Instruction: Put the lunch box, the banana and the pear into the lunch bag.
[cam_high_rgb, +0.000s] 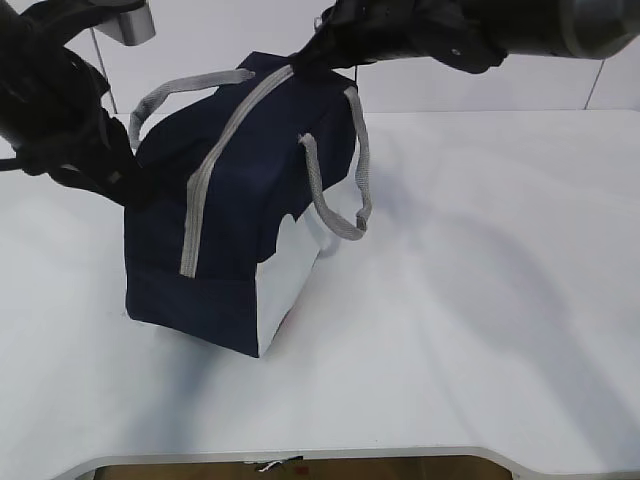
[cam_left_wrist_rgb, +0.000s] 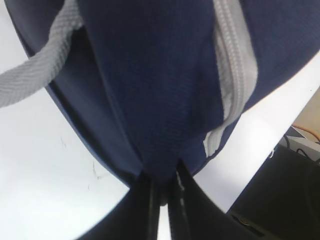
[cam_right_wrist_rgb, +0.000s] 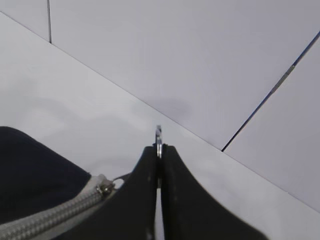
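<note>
Navy lunch bag (cam_high_rgb: 235, 215) stands on the white table (cam_high_rgb: 470, 330), its grey zipper (cam_high_rgb: 215, 170) closed along the top. At its left end the left gripper (cam_left_wrist_rgb: 164, 192) pinches a fold of the blue fabric. At the far end the right gripper (cam_right_wrist_rgb: 159, 152) is clamped on the metal ring pull (cam_right_wrist_rgb: 158, 136). Grey handles (cam_high_rgb: 340, 195) hang at both sides.

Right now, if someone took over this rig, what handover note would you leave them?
Left gripper: shut, pinching the lunch bag's navy fabric at its end.
Right gripper: shut on the metal ring pull at the bag's far end.
Bag stands on the white table; its grey zipper looks closed along the top.
Lunch box, banana and pear: not visible in any view, presumably inside.
Left: confirm the zip is fully shut, then release.
</note>
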